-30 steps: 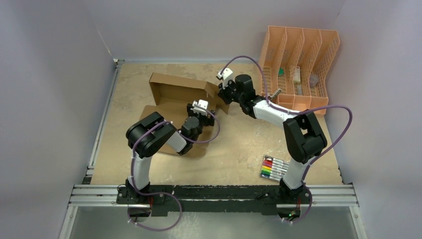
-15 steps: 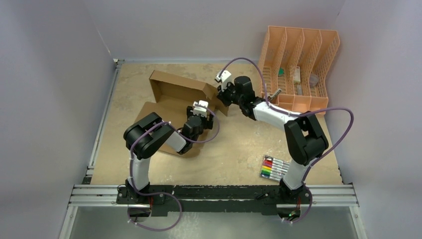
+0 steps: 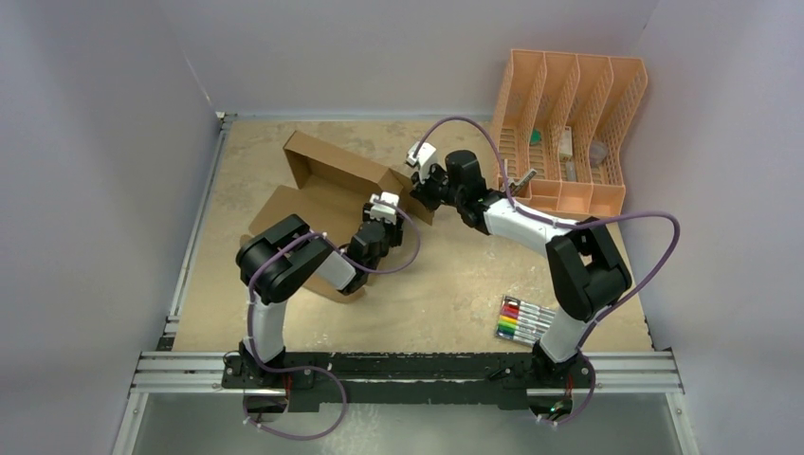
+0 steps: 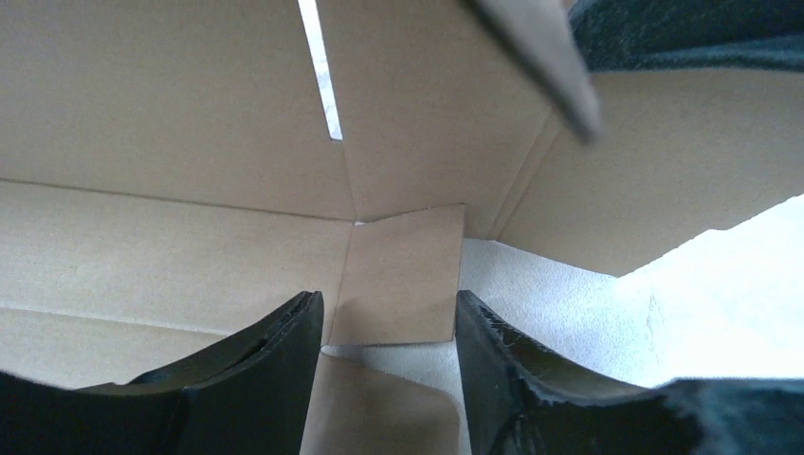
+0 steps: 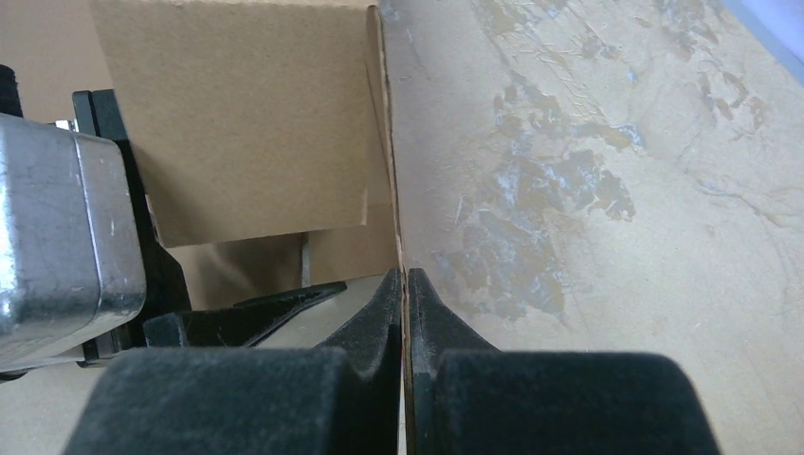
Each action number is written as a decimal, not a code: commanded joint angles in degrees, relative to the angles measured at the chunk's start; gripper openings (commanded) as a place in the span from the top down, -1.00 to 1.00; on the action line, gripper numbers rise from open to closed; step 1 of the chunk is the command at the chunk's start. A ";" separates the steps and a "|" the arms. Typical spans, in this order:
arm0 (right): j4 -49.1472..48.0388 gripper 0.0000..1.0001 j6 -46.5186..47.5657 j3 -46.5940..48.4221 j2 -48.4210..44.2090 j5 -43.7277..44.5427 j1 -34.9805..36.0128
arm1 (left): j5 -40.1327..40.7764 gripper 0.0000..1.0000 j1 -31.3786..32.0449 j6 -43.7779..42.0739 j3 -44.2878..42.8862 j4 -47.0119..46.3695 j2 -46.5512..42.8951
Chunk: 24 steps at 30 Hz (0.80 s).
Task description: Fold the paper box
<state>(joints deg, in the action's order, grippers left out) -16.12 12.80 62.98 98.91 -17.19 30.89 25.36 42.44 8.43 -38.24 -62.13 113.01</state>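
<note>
Pale walls close round a tan, mottled table (image 3: 455, 275), and on its back-left part sits the paper box (image 3: 332, 185), brown cardboard only partly folded: a long wall stands up along the far side, the base lies flat toward the near side, and a side panel rises at the right end. The right gripper (image 5: 406, 284) is closed on that box, its two black fingers pinching the thin upright edge of the right-hand panel, with bare tabletop just beyond the cardboard. The left gripper (image 4: 389, 318) reaches into the box from the near side with its jaws standing apart; a small square tab of cardboard shows in the gap ahead of them, joined by a crease to the panel on its left at the inner corner, and whether the fingers touch it cannot be told. A narrow slit shows in the wall above that corner. Well to the right, at the back corner of the table, stands a peach slotted organizer (image 3: 569, 123) holding a few small items. A pack of coloured markers (image 3: 523, 319) lies near the right arm's base.
</note>
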 commanded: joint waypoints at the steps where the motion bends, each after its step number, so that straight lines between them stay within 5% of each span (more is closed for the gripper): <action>1: 5.91 1.00 0.31 -1.84 -1.74 -3.38 0.75 | 3.42 0.07 -0.17 2.24 -1.13 -5.28 -0.07; 16: 8.71 1.00 -2.21 -0.71 -2.93 -0.91 0.83 | 0.12 0.61 -8.07 21.95 3.74 -7.39 -5.78; 24: 6.33 1.00 -16.62 1.74 -1.80 7.80 0.90 | -5.78 0.83 -8.21 26.85 3.07 -8.50 -5.30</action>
<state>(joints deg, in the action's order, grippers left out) -12.97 6.17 62.74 97.14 -14.59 31.48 22.50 34.85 30.87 -34.76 -66.59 109.58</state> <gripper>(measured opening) 0.018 0.110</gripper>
